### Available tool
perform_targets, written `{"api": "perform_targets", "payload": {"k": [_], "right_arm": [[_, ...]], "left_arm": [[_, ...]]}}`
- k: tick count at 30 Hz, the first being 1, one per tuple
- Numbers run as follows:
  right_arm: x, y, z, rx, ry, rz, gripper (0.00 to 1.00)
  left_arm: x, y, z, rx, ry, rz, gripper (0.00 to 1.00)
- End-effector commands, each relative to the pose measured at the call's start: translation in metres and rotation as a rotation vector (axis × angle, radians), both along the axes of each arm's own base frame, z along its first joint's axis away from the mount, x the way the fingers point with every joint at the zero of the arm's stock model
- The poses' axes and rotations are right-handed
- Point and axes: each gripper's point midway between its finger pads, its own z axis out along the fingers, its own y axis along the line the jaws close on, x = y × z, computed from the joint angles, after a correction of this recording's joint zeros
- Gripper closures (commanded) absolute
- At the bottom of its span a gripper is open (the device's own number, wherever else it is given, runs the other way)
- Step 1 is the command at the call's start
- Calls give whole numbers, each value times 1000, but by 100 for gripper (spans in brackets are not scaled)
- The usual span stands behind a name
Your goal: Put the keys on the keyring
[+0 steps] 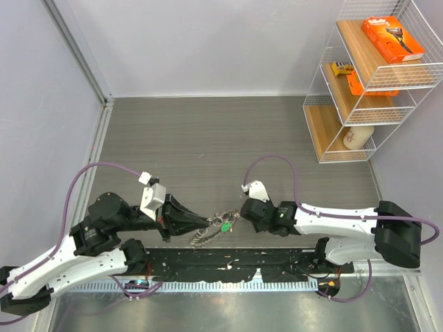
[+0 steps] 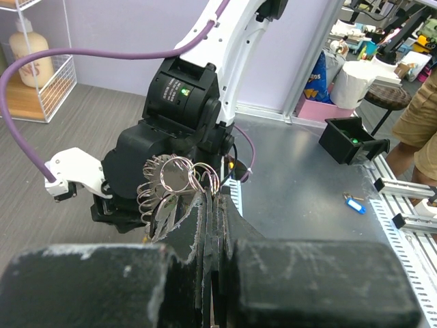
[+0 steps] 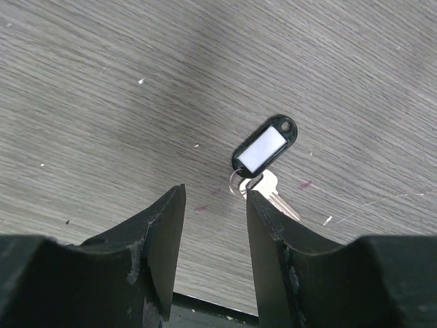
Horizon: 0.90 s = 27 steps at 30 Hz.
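The keyring (image 1: 208, 234), a thin silver ring with several silver keys fanned under it and a small green tag (image 1: 225, 223), hangs from the tips of my left gripper (image 1: 205, 223). It also shows in the left wrist view (image 2: 172, 182), just past the closed fingertips (image 2: 205, 205). My right gripper (image 1: 242, 211) is open and empty, close to the right of the ring. In the right wrist view its jaws (image 3: 215, 198) stand apart over the table. A silver key (image 3: 274, 193) with a black tag with a white label (image 3: 264, 147) lies flat beside the right fingertip.
A white wire shelf (image 1: 367, 83) at the back right holds an orange box (image 1: 392, 39) and a bottle (image 1: 358, 137). A black rail (image 1: 228, 263) runs along the near edge. A blue-tagged key (image 2: 354, 203) and a black box (image 2: 351, 139) lie on the metal surface beyond.
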Motion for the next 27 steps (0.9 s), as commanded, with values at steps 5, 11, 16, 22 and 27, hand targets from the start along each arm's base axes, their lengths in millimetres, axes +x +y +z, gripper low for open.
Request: {"api": "perform_targets", "payload": {"k": [5,11,16,22,27], "right_arm": [[8,-5,-6,-41,4,-48,53],[9,-9,-8,-66,8,-74,53],[11,-12,-11,-80,17,-94,55],[16,-14,-13,-89,14,-112,62],[18,-14,-14,-90,14,-113,70]], "left_arm": [[1,1,18,-48,-51,5,100],[2,0,18,-45,-55,9,100],[3,-2,17,-39,-57,9,100],[3,0,17,-39,-63,11,100],[4,-1,15,-34,-59,16,100]]}}
